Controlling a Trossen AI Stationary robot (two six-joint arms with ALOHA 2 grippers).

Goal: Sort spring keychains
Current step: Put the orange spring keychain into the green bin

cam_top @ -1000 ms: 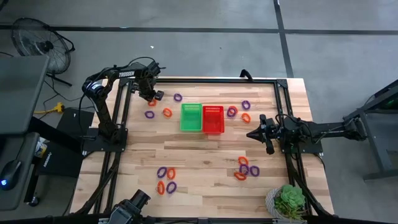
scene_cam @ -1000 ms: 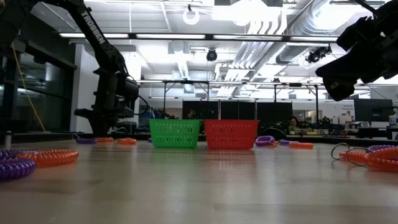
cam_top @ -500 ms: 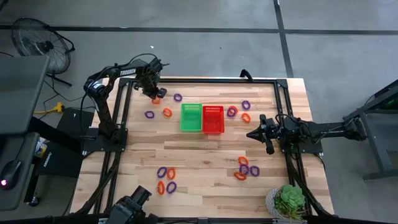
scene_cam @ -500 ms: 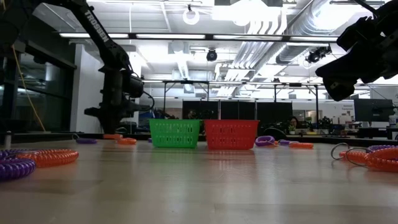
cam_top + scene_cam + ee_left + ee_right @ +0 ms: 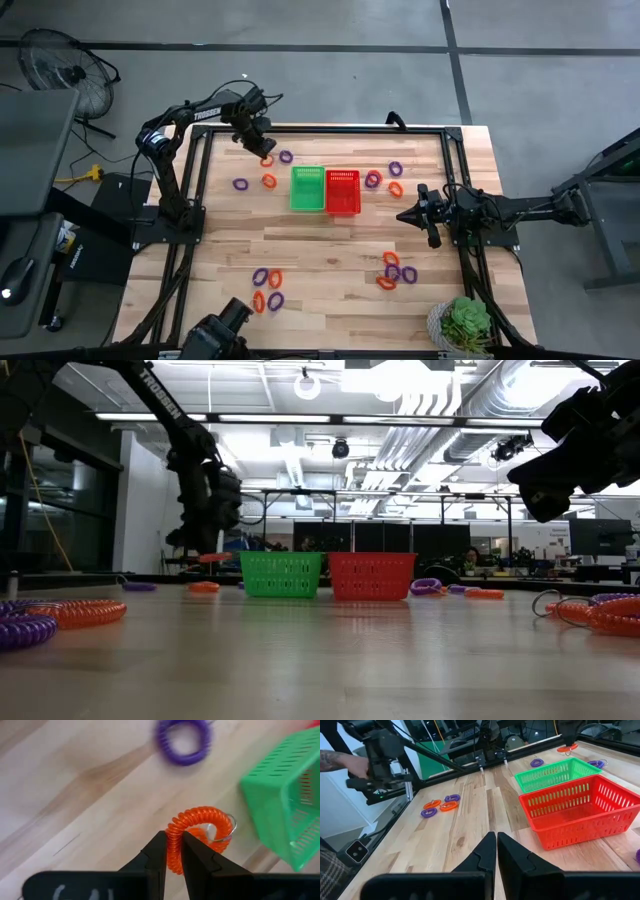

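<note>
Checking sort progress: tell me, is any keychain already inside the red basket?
No: in the right wrist view the red basket shows only its bare mesh floor, with no keychain in it.

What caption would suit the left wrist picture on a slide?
Left gripper, fingers shut on an orange spring keychain, lifted above the wooden table near the green basket.

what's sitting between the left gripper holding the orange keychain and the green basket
In the high view, one purple keychain lies on the table between the left gripper, shut on an orange keychain, and the green basket.
</note>
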